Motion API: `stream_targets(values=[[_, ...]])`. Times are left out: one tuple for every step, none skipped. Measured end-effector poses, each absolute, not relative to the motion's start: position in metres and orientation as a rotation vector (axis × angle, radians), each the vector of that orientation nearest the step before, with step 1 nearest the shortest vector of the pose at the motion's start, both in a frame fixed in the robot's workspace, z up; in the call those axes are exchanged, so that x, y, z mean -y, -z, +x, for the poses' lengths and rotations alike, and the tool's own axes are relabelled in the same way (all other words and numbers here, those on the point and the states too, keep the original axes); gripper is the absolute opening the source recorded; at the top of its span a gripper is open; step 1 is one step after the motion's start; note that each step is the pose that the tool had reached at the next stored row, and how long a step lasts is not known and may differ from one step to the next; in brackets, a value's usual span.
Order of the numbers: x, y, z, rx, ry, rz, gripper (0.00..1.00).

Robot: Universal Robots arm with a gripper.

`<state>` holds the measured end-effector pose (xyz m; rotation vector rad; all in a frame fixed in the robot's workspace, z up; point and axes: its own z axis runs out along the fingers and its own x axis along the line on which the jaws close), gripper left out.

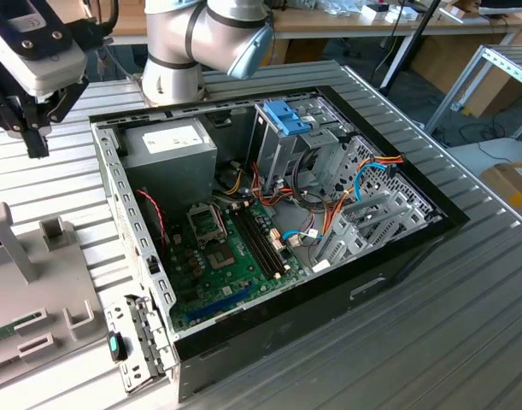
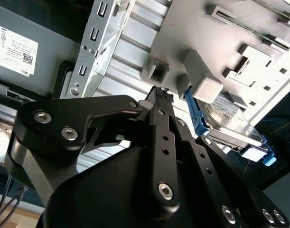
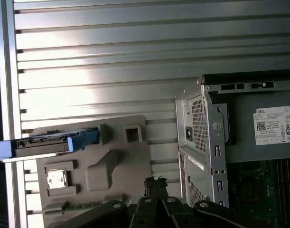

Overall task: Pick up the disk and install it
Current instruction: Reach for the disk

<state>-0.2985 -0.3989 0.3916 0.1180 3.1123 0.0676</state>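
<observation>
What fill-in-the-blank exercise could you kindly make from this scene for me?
1. The disk has a light-___ rail frame along its edges.
2. The disk rests on the grey fixture, ___ the computer case.
3. The tool holds ___.
Missing words: blue; outside; nothing.

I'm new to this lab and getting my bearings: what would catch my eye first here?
The open computer case dominates the middle of the exterior view, motherboard and coloured cables exposed, a blue-tabbed drive cage upright inside. The gripper hangs at the exterior view's left, near a grey fixture where the disk stands on edge.
</observation>
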Motion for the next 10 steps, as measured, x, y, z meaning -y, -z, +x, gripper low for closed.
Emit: stream_targets(values=[[0.399, -0.391, -0.302, -3.112, -0.068, 0.118, 0.11], [0.399, -0.391, -0.306, -3.112, -0.068, 0.118, 0.11], [0.399, -0.391, -0.308, -3.112, -0.068, 0.118, 0.11], [0.399, -0.391, -0.310, -3.112, -0.068, 0.118, 0.11], [0.399, -0.391, -0.311, -3.112, -0.068, 0.118, 0.11], [0.399, -0.391, -0.311, -3.112, -0.068, 0.118, 0.11], [0.399, -0.391, -0.312, -3.112, -0.068, 0.118, 0.11], [0.399, -0.391, -0.312, -3.112, -0.068, 0.118, 0.11], [0.399, -0.391, -0.312, -3.112, -0.068, 0.118, 0.11], [0.399, -0.391, -0.312, -3.112, -0.068, 0.118, 0.11]])
